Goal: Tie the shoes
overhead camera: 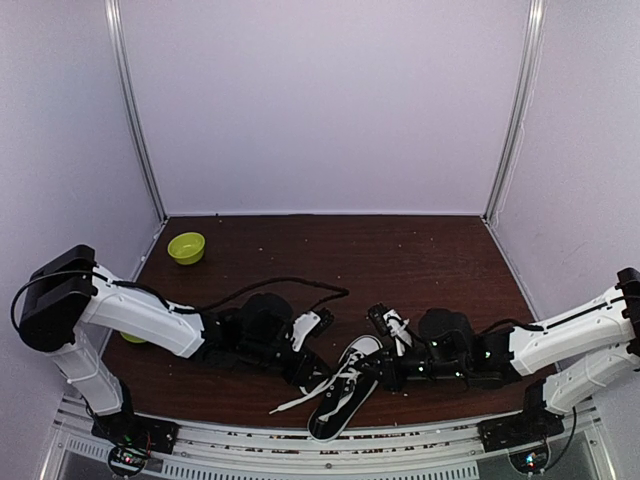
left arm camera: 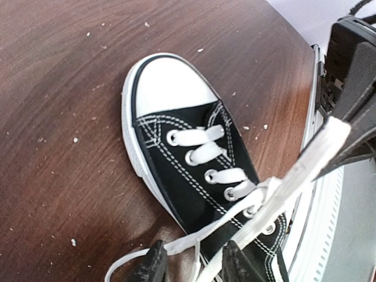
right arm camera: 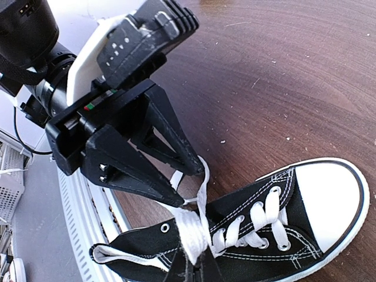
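Observation:
One black canvas shoe [overhead camera: 343, 395] with a white toe cap [left arm camera: 170, 85] lies near the table's front edge between both arms. My right gripper [right arm camera: 202, 273] is shut on a bunched white lace [right arm camera: 197, 235] above the shoe's tongue, and in the left wrist view that lace [left arm camera: 317, 153] runs taut up to it. My left gripper [left arm camera: 194, 261] stands open beside the shoe's ankle side, its fingers [right arm camera: 176, 197] apart, with lace strands [left arm camera: 176, 244] passing loosely between them. Loose lace ends [overhead camera: 292, 404] trail over the table on the shoe's left.
A green bowl [overhead camera: 186, 247] stands at the table's back left, and another green item [overhead camera: 133, 338] peeks from behind the left arm. A black cable [overhead camera: 285, 283] loops over the table behind the grippers. The white front rail [overhead camera: 300, 440] lies just past the heel.

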Tool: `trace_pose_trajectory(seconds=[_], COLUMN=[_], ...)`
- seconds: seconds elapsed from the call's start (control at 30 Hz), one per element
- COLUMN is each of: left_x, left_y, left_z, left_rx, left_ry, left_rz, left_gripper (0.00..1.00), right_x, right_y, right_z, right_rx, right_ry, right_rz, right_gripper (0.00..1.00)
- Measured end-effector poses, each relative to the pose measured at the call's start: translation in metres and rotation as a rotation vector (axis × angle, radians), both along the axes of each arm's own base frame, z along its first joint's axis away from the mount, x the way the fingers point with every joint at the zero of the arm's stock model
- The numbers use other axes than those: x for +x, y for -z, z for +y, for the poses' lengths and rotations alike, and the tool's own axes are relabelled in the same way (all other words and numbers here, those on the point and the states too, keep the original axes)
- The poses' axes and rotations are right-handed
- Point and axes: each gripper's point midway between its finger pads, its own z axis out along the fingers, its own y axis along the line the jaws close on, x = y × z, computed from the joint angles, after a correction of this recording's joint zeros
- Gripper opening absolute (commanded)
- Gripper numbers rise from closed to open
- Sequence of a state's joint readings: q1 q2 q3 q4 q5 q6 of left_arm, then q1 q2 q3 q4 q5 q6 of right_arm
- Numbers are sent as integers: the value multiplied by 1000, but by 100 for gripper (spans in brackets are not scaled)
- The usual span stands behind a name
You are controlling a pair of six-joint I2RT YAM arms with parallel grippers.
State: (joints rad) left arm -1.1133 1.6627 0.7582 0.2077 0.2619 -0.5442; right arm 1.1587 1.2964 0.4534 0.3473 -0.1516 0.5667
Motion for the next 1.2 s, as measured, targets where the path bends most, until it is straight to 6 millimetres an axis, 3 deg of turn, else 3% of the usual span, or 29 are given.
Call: trace_pose_trajectory(seconds=[0.47,0.57,0.67,0.83,0.97,1.13,1.2], left_x=[-1,-2,-3,3,18,33,31], left_y=[23,23,23,23,0,-64,-79], left_z=[2,-1,-5,-3,19,41,42], left_rx=[48,46,39,57,64,-11,-28], left_ry=[1,9,20,-1,-97,-203,-207], left_rz=[33,40,51,31,-49,-148,-138], left_gripper=[30,21,0,0,0,0,0], right_x=[0,0,0,0,2,9,14], right_y=[0,0,0,0,2,3,-1], right_z=[0,0,0,0,-2,-5,-3], right_rx=[0,1,0,-1,-13,-50,-55], right_ry=[0,0,0,3,14,56,74], right_rz=[0,0,0,0,-2,-5,-11], right_gripper=[0,0,0,0,0,0,0])
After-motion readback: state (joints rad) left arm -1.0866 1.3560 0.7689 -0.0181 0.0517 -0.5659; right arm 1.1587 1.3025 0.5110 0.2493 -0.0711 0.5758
